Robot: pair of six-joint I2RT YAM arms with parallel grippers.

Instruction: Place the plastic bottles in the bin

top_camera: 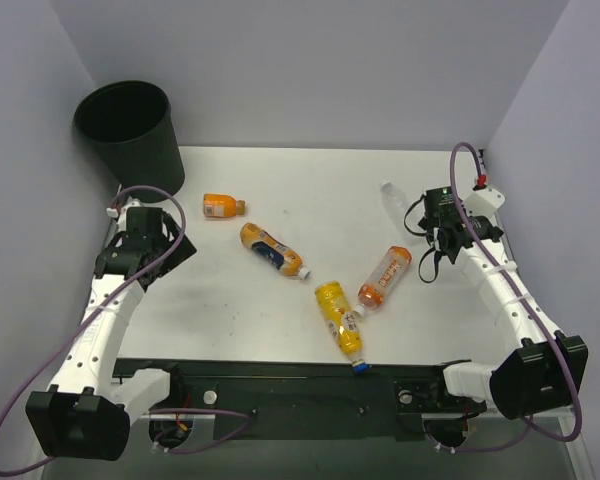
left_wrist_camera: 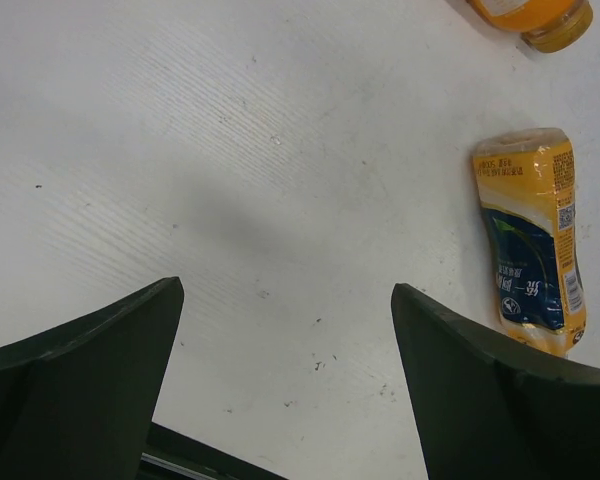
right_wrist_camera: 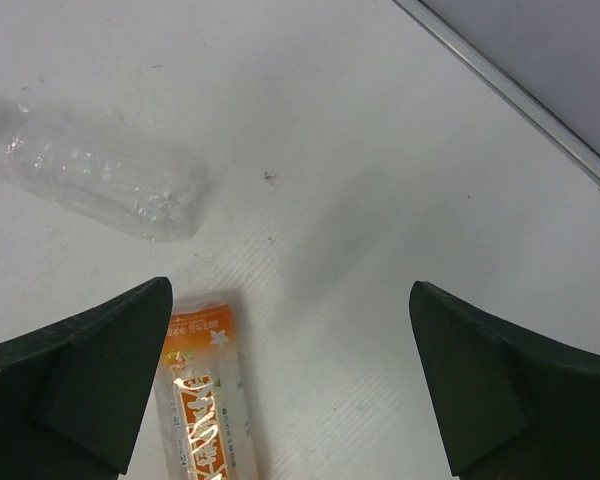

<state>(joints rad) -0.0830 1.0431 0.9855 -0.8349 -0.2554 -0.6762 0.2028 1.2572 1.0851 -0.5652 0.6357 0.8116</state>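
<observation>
Top external view, items as I logged them from the remote desk.

1. Bin (top_camera: 130, 135): round, matte black, slightly tapered, upright at the far left corner, off the edge of the table (top_camera: 280, 180). Nothing lay between it and the nearest bottle.
2. Stubby bottle (top_camera: 222, 206): orange, short, on its side, closest to the bin.
3. Blue-label bottle (top_camera: 272, 249): yellow, glossy wrap, white cap, lying slantwise just beyond the stubby one.
4. Blue-cap bottle (top_camera: 338, 317): yellow, on its side near the front rail (top_camera: 280, 400).
5. Pale-label bottle (top_camera: 384, 277): orange, slim, lying beside item 4, the two almost touching at their near ends.
6. Clear bottle (top_camera: 395, 196): colourless, ribbed, hard to see against the white top, near the right arm.
7. Left gripper (left_wrist_camera: 285, 300): I saw its dark fingers spread wide with only bare, faintly scuffed table between them; the blue-label bottle lay off to its right.
8. Right gripper (right_wrist_camera: 290, 290): fingers likewise wide apart, holding nothing; the clear bottle and the pale-label bottle lay on its left side, none between the fingers.
9. Surroundings: smooth grey walls (top_camera: 310, 70) on three sides and purple cables (top_camera: 10, 420) looped along both arms.
</observation>
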